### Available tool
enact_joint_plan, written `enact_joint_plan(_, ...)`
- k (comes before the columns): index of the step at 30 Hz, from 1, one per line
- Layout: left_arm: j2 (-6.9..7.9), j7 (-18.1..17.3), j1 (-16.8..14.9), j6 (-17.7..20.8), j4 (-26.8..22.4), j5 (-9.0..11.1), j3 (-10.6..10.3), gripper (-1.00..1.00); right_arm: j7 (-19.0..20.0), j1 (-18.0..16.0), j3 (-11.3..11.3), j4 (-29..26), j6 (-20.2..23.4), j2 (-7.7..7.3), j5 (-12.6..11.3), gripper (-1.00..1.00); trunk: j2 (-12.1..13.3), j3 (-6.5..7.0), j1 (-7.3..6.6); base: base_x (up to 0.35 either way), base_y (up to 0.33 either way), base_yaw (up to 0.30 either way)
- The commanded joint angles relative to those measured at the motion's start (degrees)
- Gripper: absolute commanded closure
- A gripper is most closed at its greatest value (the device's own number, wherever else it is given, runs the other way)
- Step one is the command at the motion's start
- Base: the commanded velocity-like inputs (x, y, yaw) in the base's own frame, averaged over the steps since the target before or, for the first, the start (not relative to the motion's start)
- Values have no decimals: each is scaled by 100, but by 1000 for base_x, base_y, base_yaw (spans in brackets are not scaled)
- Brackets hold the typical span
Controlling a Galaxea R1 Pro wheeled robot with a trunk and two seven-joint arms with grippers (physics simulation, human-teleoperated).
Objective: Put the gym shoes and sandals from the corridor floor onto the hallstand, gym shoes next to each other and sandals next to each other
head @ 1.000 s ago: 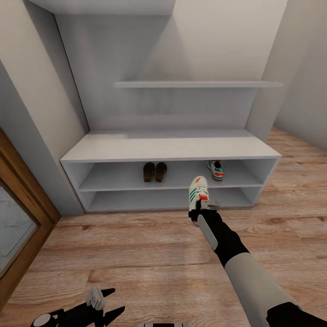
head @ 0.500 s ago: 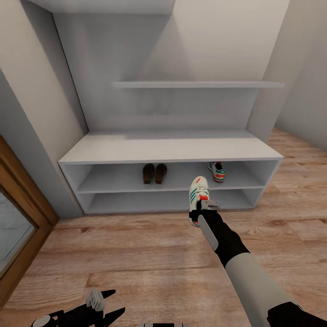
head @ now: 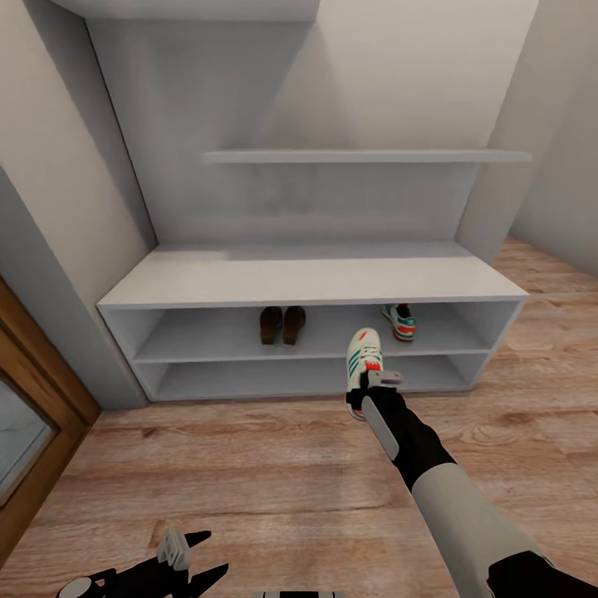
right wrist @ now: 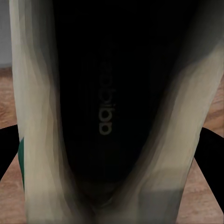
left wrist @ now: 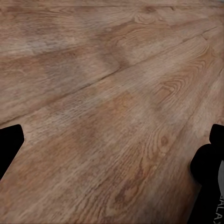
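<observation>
Right gripper point(head: 363, 386) clamped on cream-white green-striped gym shoe point(head: 363, 355), held before light-grey hallstand point(head: 307, 282); second gym shoe point(head: 400, 321) and dark-brown sandals point(head: 281, 324) on upper shelf; left gripper point(head: 178, 552) spread, empty

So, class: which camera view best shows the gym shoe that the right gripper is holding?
The head view. There the held gym shoe appears whole, toe toward the hallstand, gripped at its heel by the right gripper. The right wrist view looks straight into its dark opening, too close to read its shape. The left wrist view shows floor.
</observation>
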Motion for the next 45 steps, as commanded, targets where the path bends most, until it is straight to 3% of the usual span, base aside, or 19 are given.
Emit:
enact_joint_plan(1, -4, -17, -3, -57, -1, -46, 23, -100, -58, -4, 19, 9, 9, -3, -57, 100, -2, -5, -1, 20, 0, 0)
enact_joint_plan(10, 3, -17, -3, -56, 0, -50, 27, -100, -65, -4, 15, 214, 4, -8, -53, 100, -2, -5, -1, 119, 0, 0)
enact_joint_plan(20, 3, -17, -3, -61, 0, -55, 21, -100, -74, -4, 10, 904, 4, -9, -61, 100, -2, -5, -1, 33, 0, 0)
enact_joint_plan(37, -7, -17, 3, -61, 0, -59, 16, -100, -93, -4, 4, 1308, -5, -7, -66, 100, -2, -5, -1, 1, 0, 0)
enact_joint_plan(45, -3, -14, 4, -67, 4, -57, 19, -100, -428, -4, 2, 1308, -5, 1, -75, 100, -2, -5, -1, 100, -57, 0)
